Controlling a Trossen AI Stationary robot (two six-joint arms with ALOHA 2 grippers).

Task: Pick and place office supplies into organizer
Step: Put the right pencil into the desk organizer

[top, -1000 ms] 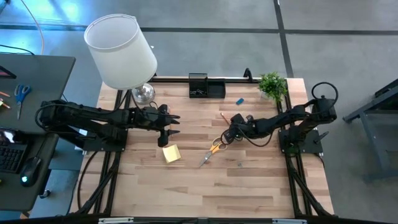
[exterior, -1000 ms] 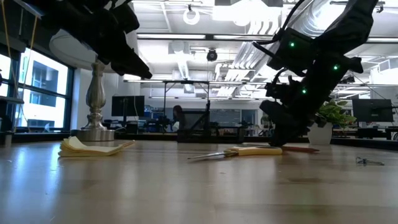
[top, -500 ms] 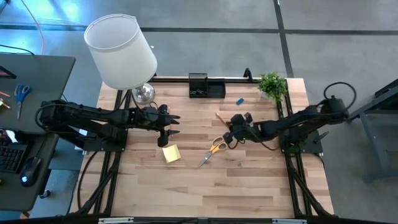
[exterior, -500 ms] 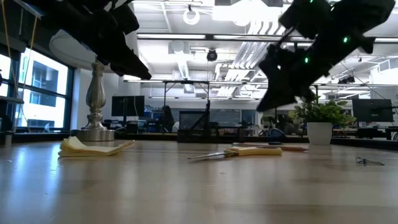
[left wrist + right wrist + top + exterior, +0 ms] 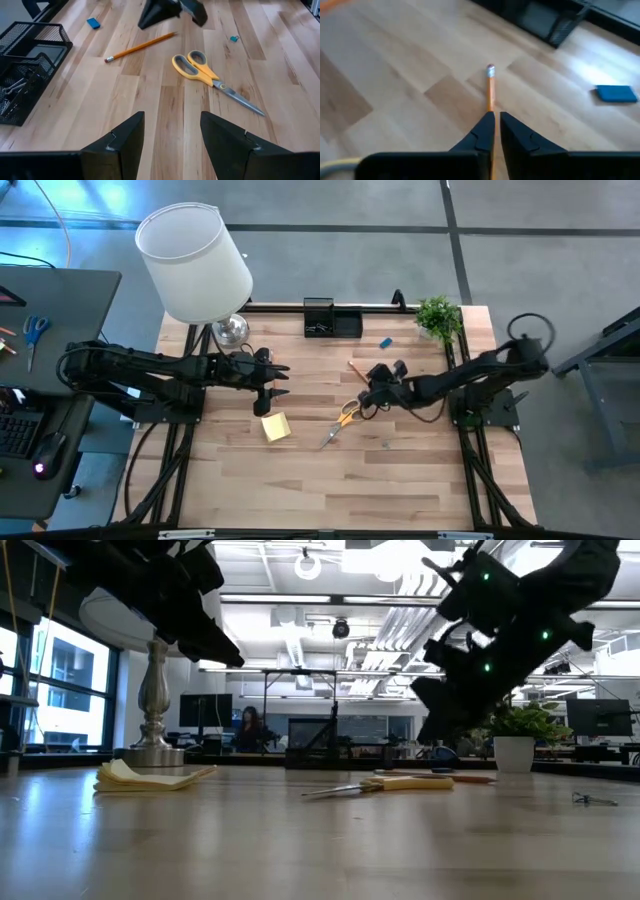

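My right end effector (image 5: 493, 131) hangs above the worktop (image 5: 400, 480), fingers nearly together, gripping nothing, lined up over the pencil (image 5: 490, 89) lying just ahead; the organizer (image 5: 545, 15) waits farther beyond it.

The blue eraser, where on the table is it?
In the high view the blue eraser lies near the table's far edge on the right side, between the black organizer and the potted plant.

Pencil (image 5: 354, 367) between scissors (image 5: 343, 420) and organizer (image 5: 332, 319)
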